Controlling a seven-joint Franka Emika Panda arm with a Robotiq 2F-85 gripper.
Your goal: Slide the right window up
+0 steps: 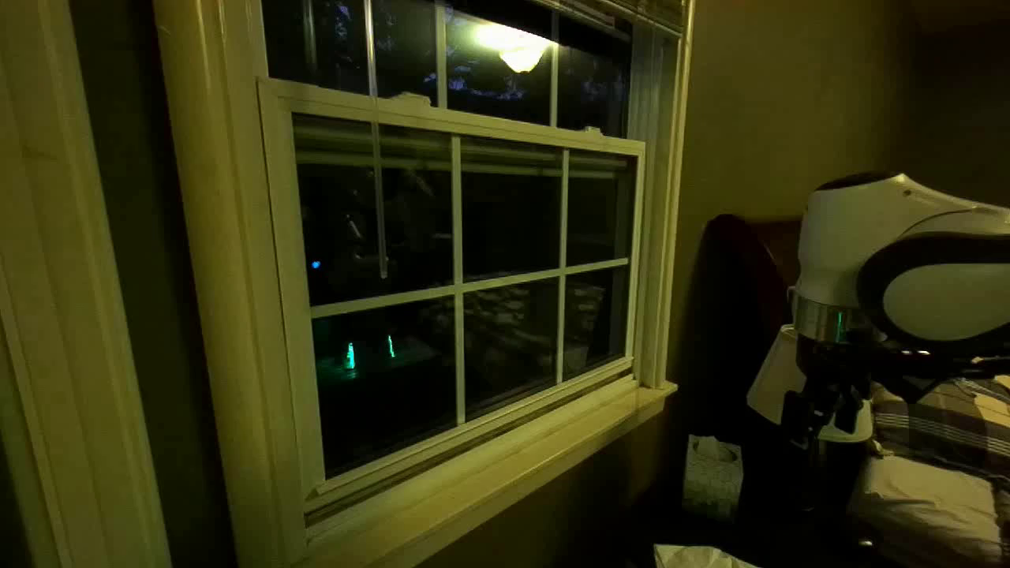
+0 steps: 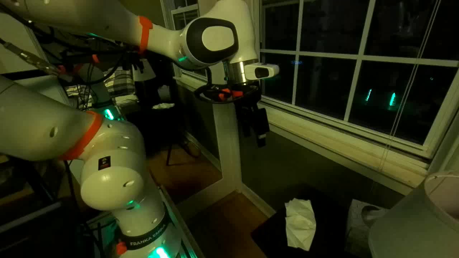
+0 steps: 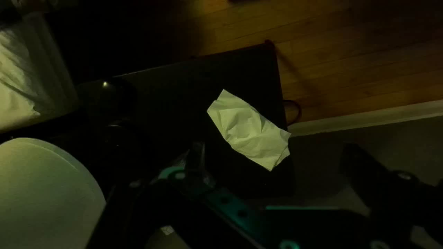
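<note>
The right window (image 1: 459,288) is a cream-white sash with six dark panes. Its bottom rail is low, just above the sill (image 1: 505,465), with a thin dark strip between them. It also shows in an exterior view (image 2: 359,57), its top cut off there. It is not visible in the wrist view. My gripper (image 2: 254,134) hangs pointing down beside the far end of the sill, apart from the sash. It also shows beyond the window's right side (image 1: 824,414). In the wrist view the dark fingers (image 3: 275,150) are spread wide with nothing between them.
A crumpled white tissue (image 3: 251,131) lies on a dark table (image 3: 166,97) below the gripper. A lampshade (image 2: 419,218) and a tissue box (image 2: 358,222) stand near the sill. A blind wand (image 1: 379,197) and cords (image 2: 405,96) hang before the glass. A bed (image 1: 931,489) is behind.
</note>
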